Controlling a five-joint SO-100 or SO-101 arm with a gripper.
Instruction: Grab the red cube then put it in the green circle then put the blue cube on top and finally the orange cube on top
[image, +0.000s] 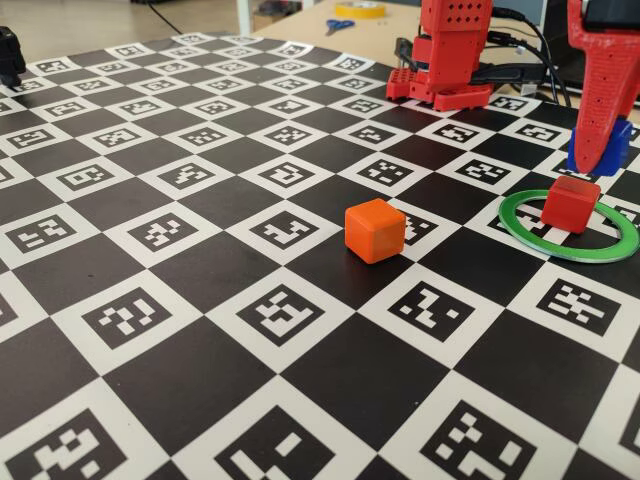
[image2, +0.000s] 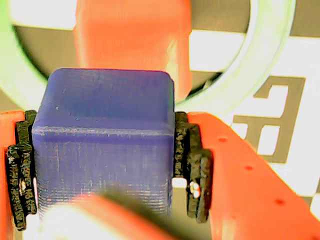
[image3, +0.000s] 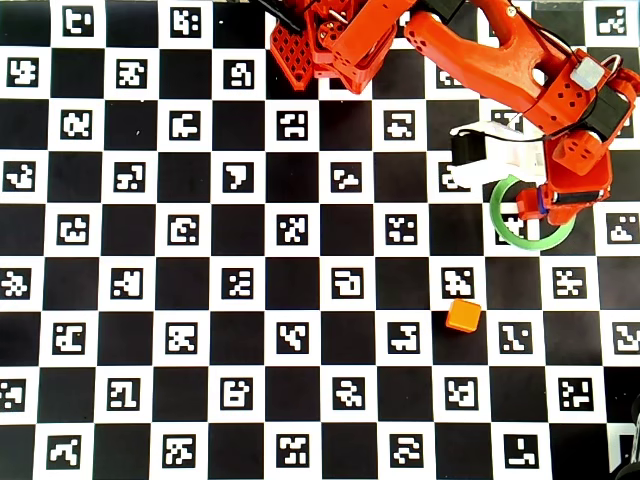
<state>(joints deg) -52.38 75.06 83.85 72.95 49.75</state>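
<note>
My gripper (image: 600, 150) is shut on the blue cube (image: 602, 152) and holds it just above the red cube (image: 571, 203). The red cube sits inside the green circle (image: 567, 256). In the wrist view the blue cube (image2: 105, 145) fills the space between the black pads (image2: 192, 165) of my gripper (image2: 105, 165), with the red cube (image2: 130, 40) and the green circle (image2: 260, 65) beyond it. In the overhead view the red cube shows inside the green circle (image3: 530, 246), just left of my gripper. The orange cube (image: 375, 230) stands alone on the mat, also seen from overhead (image3: 463, 316).
The table is covered by a black-and-white checker mat (image: 200, 250) with marker squares. The red arm base (image: 450, 60) stands at the back. Scissors (image: 338, 25) and a tape roll (image: 360, 8) lie beyond the mat. A black object (image: 10, 55) sits far left.
</note>
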